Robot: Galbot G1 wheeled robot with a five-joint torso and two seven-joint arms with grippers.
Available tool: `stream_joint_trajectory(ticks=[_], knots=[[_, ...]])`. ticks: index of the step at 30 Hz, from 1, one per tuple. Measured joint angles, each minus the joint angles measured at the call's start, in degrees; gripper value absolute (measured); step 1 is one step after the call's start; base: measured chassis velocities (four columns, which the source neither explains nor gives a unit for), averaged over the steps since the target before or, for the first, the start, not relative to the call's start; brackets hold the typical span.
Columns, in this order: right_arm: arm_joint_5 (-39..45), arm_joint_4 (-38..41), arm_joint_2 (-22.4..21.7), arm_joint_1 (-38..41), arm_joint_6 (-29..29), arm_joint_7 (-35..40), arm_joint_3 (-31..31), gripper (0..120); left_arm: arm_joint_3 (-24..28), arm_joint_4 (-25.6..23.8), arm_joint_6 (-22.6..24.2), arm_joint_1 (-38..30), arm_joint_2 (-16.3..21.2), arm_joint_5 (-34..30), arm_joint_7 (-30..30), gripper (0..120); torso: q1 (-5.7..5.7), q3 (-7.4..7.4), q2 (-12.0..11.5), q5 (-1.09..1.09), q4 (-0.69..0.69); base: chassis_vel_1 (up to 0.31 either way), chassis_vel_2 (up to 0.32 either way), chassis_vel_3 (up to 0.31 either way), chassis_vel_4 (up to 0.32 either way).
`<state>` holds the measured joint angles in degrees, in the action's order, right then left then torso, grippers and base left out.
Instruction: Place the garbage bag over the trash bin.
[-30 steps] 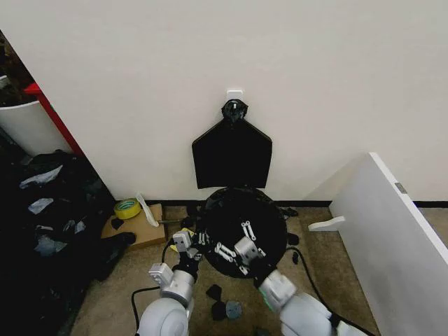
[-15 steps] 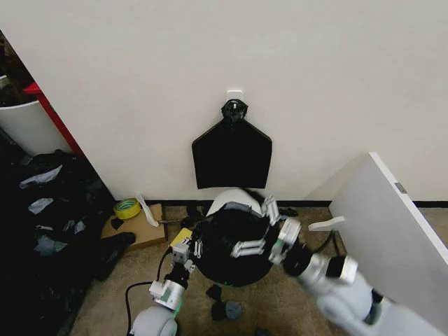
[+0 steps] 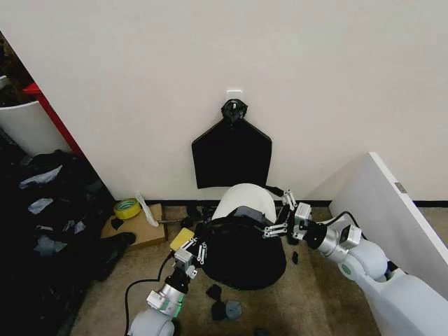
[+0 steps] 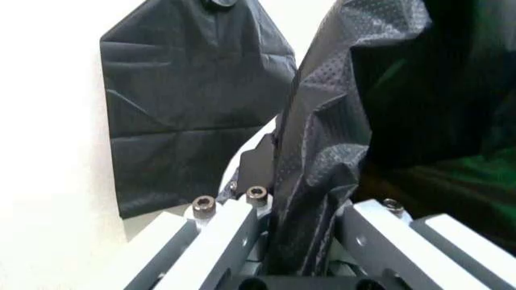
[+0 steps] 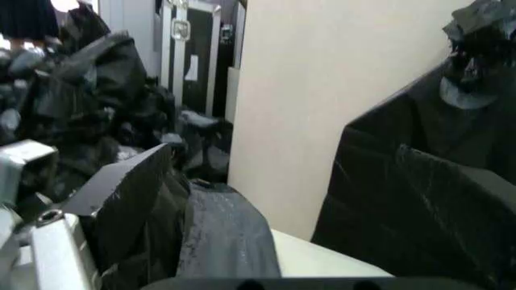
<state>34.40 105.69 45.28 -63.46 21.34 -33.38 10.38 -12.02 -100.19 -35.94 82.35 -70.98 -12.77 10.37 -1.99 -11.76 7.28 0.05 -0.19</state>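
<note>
we see right gripper open and left gripper [image 3: 197,253] clamped on the garbage bag [image 3: 241,252], stretched half over the trash bin [image 3: 246,199].

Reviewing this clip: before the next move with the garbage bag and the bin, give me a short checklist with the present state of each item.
1. Left gripper shut on the garbage bag: ok, film is pinched between its fingers.
2. Right gripper shut on the bag's edge: not ok, it is open.
3. Bag mouth spread between both grippers: not ok, only the left one holds the bag.
4. Bag covers the whole rim of the trash bin: not ok, the wall-side part shows bare.
5. Bin upright: cannot tell, it looks tilted.
</note>
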Motion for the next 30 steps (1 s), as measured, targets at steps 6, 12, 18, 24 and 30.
stream_joint_trajectory(ticks=[6, 12, 18, 24, 30], knots=[[-4.25, -2.42, 0.41, 1.13, 0.4, 1.06, -0.09, 100, -0.14, -1.24, -0.18, 0.88, 0.03, -0.37, 1.33, 1, 0.0, 0.0, 0.0, -0.01, 0.01, 0.0, 0.0, 0.0, 0.0], [-4.58, -3.49, 0.59, 1.73, 1.06, 0.92, -0.19, 100, -0.16, -1.53, -0.32, 1.05, -0.01, -0.42, 1.86, 1, 0.0, 0.0, 0.0, 0.0, 0.0, 0.0, 0.0, 0.0, 0.0], [-1.0, -1.75, -0.19, 2.15, 1.24, -0.77, -0.4, 100, 0.07, -0.97, -0.38, 0.55, -0.26, -0.13, 1.9, 1, 0.0, 0.0, 0.0, -0.01, 0.0, 0.0, 0.0, 0.0, 0.0], [4.91, -3.3, -0.86, 4.21, -0.81, -10.52, 2.49, 100, 0.5, 1.13, -0.64, -0.72, -0.72, 1.39, 1.5, 1, 0.0, 0.0, 0.0, 0.0, 0.0, 0.0, 0.0, 0.0, 0.0], [2.89, -8.72, -0.7, 5.54, -3.98, -20.15, 5.88, 100, 0.47, 1.62, -1.01, -1.13, -0.68, 1.27, 2.27, 1, 0.0, 0.0, 0.0, 0.0, -0.01, 0.0, 0.0, 0.0, 0.0]])
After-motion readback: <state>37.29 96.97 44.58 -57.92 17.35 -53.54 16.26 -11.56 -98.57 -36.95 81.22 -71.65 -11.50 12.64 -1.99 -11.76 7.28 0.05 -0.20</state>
